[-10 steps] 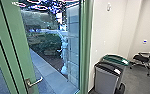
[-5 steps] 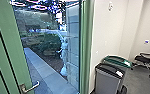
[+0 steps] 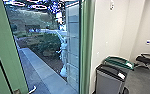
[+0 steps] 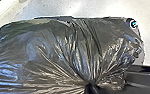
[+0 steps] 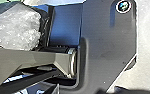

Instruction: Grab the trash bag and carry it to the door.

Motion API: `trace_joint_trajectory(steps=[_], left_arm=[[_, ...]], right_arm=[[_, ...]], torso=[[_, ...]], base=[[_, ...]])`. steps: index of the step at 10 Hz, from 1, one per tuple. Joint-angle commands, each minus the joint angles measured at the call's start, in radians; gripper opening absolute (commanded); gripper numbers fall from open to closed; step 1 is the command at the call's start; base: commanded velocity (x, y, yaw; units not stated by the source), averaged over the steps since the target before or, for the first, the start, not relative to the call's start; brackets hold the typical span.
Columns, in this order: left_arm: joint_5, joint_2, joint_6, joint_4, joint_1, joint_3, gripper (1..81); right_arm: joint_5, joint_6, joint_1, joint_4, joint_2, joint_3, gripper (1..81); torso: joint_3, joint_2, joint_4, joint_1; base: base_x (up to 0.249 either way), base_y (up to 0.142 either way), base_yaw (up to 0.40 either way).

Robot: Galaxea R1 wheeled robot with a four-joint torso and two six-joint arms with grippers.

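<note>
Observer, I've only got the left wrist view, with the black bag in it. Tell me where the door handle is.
Observer: In the head view, the metal handle is low on the left, at the edge of the green door.
Operator: Now report what stands beside the frame.
Observer: Just right of the green frame are two bins, a black-lidded one in front of a green-lidded one.
Operator: Give me the ground outside.
Observer: Pale paving runs alongside dark shrubs.
</note>
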Motion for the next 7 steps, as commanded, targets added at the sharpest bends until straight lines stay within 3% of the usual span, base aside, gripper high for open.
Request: trace_joint_trajectory(steps=[1, 7], left_arm=[[0.072, 0.0, 0.012, 0.004, -0.058, 0.001, 1.0], [0.072, 0.0, 0.01, 0.003, -0.058, 0.001, 1.0]], right_arm=[[-0.05, -0.004, 0.049, -0.008, 0.005, 0.0, 81.1], [-0.05, -0.004, 0.049, -0.008, 0.006, 0.0, 81.1]], torso=[[0.0, 0.0, 0.0, 0.0], [0.0, 0.0, 0.0, -0.001]], base=[[0.079, 0.0, 0.0], [0.01, 0.0, 0.0]])
